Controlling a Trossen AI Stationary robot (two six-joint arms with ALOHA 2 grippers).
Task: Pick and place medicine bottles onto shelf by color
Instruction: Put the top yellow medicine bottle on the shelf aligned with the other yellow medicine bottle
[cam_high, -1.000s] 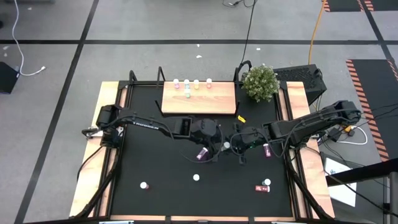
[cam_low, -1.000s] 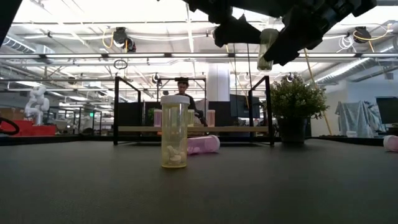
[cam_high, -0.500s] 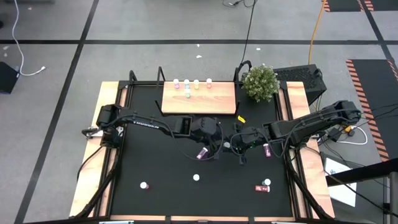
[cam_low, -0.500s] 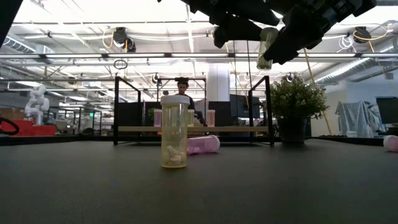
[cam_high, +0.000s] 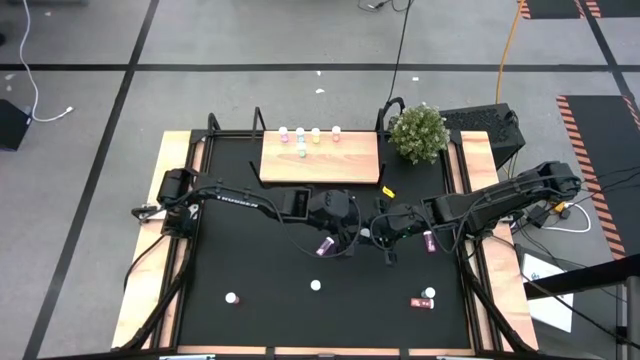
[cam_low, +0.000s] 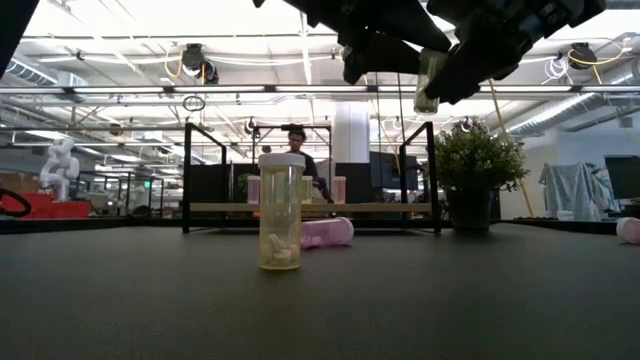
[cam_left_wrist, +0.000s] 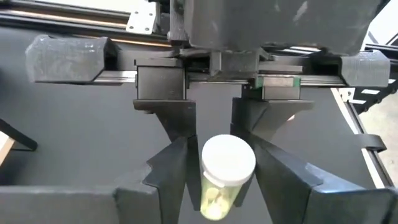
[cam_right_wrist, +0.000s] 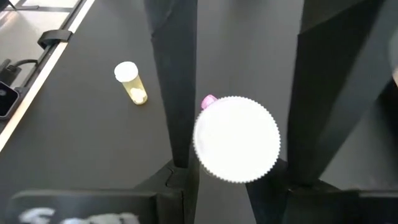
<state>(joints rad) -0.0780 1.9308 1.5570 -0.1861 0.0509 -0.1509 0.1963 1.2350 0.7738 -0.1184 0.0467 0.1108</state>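
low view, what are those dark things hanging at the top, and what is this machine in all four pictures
It is a robot with two dark arms working at a black tabletop. One picture looks straight down, one sits at table height, and one camera rides on each wrist. The dark things are the left gripper and the right gripper, close together above the table. The right gripper's jaws hold a small pale yellow-green bottle with a white cap. More little bottles are on the table, such as a clear yellow bottle standing upright. A row of bottles stands on the light-wood shelf board at the far side.
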